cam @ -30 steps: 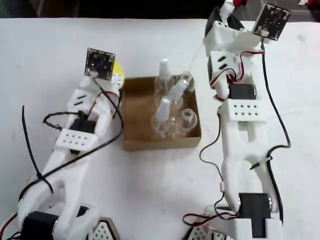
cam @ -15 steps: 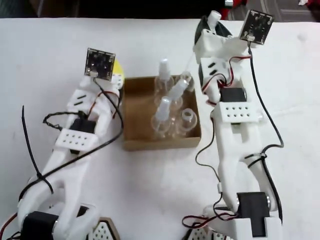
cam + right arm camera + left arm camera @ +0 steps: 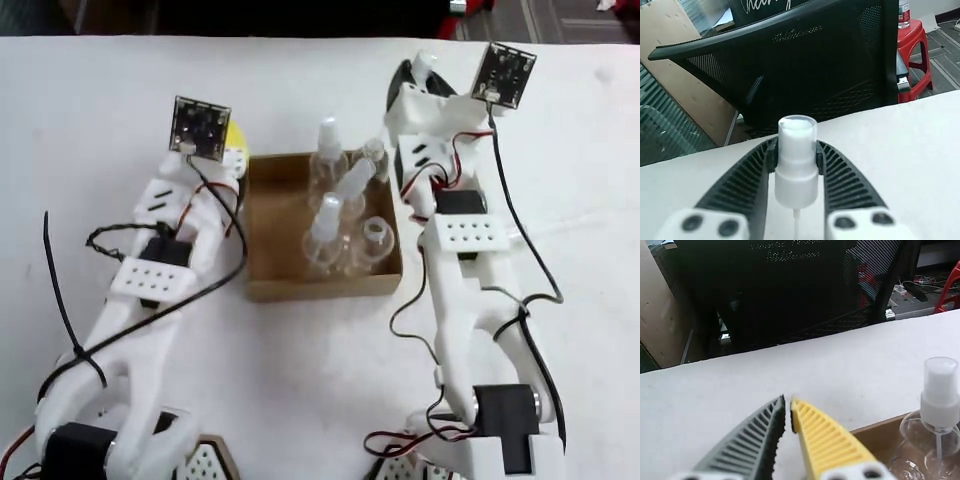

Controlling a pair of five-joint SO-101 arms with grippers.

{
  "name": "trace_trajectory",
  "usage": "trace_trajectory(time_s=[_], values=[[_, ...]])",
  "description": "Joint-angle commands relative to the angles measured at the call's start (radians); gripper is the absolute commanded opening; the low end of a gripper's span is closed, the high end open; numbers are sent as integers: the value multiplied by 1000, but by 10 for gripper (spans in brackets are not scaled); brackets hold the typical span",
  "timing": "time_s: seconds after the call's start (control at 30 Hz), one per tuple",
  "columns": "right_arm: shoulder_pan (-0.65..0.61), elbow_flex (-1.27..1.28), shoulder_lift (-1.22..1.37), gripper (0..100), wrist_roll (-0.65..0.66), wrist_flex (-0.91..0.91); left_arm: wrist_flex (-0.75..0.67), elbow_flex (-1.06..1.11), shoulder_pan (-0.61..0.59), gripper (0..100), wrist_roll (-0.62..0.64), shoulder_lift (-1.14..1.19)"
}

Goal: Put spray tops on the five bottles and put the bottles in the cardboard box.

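Beyond the far right corner of the cardboard box [image 3: 272, 225], the right gripper [image 3: 796, 150] hangs over the white table [image 3: 300, 85]. Its two black fingers are pinched on a white spray top [image 3: 796, 182]. The spray top stands upright between them, its thin dip tube [image 3: 796, 222] pointing straight down.

Just off the box's far left corner sits the left gripper [image 3: 788, 405]. Its grey finger and yellow finger are pressed together at the tips, with nothing between them.

Inside the box stand the clear bottles, all crowded into the half nearer the right arm. One capped bottle [image 3: 328, 160] is upright against the far wall. A leaning bottle [image 3: 352, 182], also capped, tilts toward the far right corner. A third capped bottle [image 3: 323, 240] stands toward the near wall. Just beside that one, against the right wall, is an open-necked bottle [image 3: 375, 238] with a bare round mouth. A fifth bottle [image 3: 372, 158] is tucked into the far right corner, and I cannot tell whether it wears a top. The half of the box floor nearer the left arm is bare brown cardboard.
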Motion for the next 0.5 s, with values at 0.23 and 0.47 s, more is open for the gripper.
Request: trace_trajectory(time_s=[0.23, 0.47], values=[[-19, 6, -18, 15, 64, -18, -21, -5, 15, 24, -8, -4], [-59, 38, -18, 15, 331, -21, -21, -5, 15, 24, -8, -4]])
